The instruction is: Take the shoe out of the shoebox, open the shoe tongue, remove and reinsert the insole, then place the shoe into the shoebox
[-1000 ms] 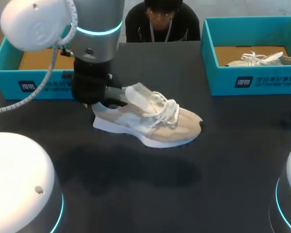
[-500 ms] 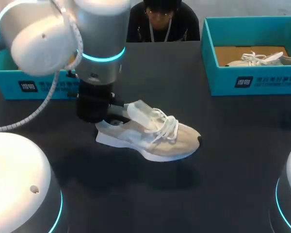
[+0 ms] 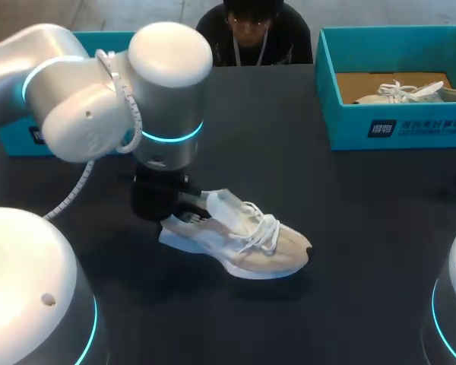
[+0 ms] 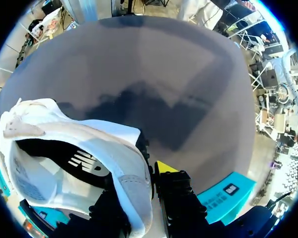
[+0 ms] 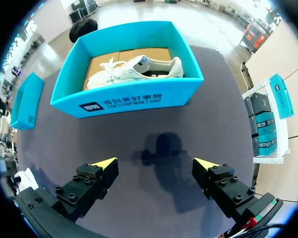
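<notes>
One shoebox (image 3: 395,131) holds a white shoe (image 3: 400,93); left gripper (image 4: 148,171) clamps beige shoe (image 3: 247,242), right gripper (image 5: 156,166) wide.

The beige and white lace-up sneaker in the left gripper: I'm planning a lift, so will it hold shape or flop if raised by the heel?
Probably holds shape: the beige and white lace-up sneaker has a thick white sole. The padded heel collar pinched in the left gripper may buckle. Its loose laces would likely dangle.

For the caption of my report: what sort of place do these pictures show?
Probably a robot test bench, not a shop: a dark table, the left gripper shut on the heel of a beige shoe, and a teal shoebox holding a second shoe.
</notes>
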### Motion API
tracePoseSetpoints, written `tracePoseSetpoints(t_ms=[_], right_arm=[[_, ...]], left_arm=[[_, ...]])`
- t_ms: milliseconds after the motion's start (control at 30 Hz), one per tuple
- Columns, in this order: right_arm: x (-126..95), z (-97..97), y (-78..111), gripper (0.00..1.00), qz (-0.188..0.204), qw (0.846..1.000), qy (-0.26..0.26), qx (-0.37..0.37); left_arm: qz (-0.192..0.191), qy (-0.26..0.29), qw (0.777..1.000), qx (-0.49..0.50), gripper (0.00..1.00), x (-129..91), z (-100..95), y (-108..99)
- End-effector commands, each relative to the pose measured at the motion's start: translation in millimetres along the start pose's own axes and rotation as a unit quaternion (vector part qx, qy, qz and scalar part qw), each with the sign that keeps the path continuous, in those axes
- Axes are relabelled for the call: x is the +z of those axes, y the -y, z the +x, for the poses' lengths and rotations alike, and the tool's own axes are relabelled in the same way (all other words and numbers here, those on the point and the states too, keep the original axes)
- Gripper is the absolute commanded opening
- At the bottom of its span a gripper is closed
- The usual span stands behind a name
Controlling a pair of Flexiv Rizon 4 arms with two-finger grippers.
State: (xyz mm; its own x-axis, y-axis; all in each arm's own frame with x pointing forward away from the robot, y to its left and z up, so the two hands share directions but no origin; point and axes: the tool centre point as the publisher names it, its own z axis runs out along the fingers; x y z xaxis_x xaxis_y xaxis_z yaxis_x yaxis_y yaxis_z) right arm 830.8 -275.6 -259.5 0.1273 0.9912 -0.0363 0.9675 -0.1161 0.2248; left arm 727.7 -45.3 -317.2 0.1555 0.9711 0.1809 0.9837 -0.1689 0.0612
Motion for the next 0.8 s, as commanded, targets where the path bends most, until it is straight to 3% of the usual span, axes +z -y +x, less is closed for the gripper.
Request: tracePoseSetpoints(t_ms=[33, 500, 800], right_arm=[[0.0, -0.3, 0.0, 1.00, 0.000, 1.000, -0.001, 0.000], [0.0, -0.3, 0.0, 1.00, 0.000, 1.000, -0.001, 0.000], [0.0, -0.3, 0.0, 1.00, 0.000, 1.000, -0.001, 0.000]], left_arm=[[0.011, 0.001, 1.000, -0.002, 0.00, 19.7, -10.4, -12.5], [0.030, 0.000, 0.999, -0.012, 0.00, 62.0, -33.2, -28.8], [0.045, -0.007, 0.999, 0.008, 0.00, 77.6, -38.1, -35.8]])
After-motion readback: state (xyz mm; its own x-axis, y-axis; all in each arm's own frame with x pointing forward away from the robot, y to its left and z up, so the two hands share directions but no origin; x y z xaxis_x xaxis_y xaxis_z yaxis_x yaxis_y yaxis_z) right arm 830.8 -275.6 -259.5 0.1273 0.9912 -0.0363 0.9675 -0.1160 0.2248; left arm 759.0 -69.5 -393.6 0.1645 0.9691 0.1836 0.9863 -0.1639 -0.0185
